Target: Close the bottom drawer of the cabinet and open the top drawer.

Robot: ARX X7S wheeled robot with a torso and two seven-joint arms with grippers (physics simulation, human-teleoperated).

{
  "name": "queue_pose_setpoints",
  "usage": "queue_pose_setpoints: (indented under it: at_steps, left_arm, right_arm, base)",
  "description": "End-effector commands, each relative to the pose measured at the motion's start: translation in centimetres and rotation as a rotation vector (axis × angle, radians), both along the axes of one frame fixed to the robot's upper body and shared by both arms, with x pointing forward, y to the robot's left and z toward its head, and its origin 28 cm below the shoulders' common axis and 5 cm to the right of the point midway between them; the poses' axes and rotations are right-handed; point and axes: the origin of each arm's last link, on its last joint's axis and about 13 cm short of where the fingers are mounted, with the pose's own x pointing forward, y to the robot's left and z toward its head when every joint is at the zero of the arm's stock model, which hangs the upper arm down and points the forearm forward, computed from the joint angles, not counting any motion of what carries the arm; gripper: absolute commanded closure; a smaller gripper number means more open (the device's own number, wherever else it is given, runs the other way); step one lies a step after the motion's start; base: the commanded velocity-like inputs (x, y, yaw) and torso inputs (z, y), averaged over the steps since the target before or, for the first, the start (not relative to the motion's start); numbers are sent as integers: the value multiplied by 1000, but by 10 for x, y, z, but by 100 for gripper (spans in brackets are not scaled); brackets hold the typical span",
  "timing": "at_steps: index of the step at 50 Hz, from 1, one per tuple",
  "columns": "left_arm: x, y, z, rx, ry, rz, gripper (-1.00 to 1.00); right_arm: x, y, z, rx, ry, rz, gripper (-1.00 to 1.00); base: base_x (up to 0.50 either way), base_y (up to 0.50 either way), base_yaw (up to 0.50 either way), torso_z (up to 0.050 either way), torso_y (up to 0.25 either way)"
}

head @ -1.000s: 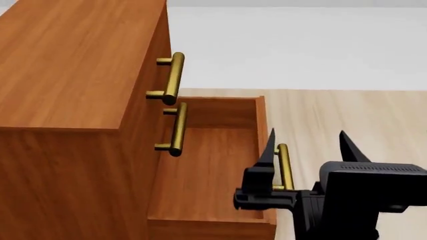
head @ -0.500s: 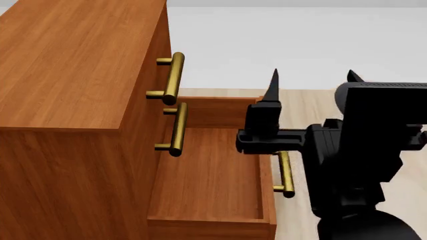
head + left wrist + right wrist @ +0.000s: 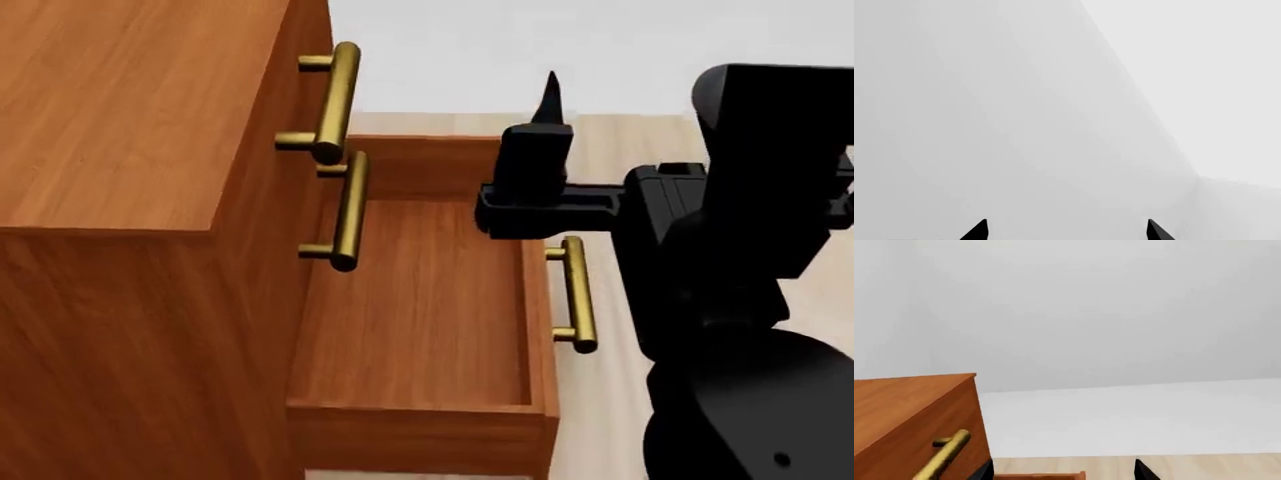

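The reddish-brown cabinet (image 3: 134, 130) fills the left of the head view. The top drawer (image 3: 310, 60) sits flush, its brass handle (image 3: 331, 105) above the middle drawer's handle (image 3: 346, 212). The bottom drawer (image 3: 414, 320) is pulled far out and empty, with its handle (image 3: 575, 296) on the outer face. My right gripper (image 3: 625, 110) is open and holds nothing. It hovers above the drawer's front rim, higher than that handle. The right wrist view shows its open gripper (image 3: 1064, 471), the cabinet corner (image 3: 914, 410) and the top handle (image 3: 944, 455). My left gripper (image 3: 1066, 231) is open and faces blank grey walls.
Pale wooden floor (image 3: 621, 150) lies to the right of the pulled-out drawer, with a white surface (image 3: 507, 50) beyond it. My right arm's black body (image 3: 747, 300) takes up the right side of the head view.
My right gripper has risen from beside the bottom drawer's handle to well above it, still open. The bottom drawer stays pulled out. The head view has shifted, so the cabinet sits higher in frame.
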Motion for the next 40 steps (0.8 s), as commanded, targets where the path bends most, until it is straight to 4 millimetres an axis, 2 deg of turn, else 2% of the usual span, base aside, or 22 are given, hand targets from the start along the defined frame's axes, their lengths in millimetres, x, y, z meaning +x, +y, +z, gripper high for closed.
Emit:
queue_pose_setpoints:
  at_steps: [1,17,24,34,40]
  left_arm:
    - [0,0,1,5,10,7,-100]
    - [1,0,0,-1,14,3,-100]
    - [1,1,-1,-12,8,-9,-100]
    - [1,1,-1,-14,7,-15,-100]
    - [1,1,0,-11,11,-16,-100]
  right_arm:
    - [3,-1,0,11,10,7,-100]
    - [3,-4,-1,23,14,-2,-100]
    - [8,-8,1,111,108,9,-100]
    - [18,-24,3,405,279,-2,-100]
    - [20,-35,-5,564,330,-26,-100]
  base:
    - [0,0,0,0,-250]
    - [0,0,0,0,-244]
    - [0,0,0,0,-88]
    - [0,0,0,0,0]
    - [0,0,0,0,0]
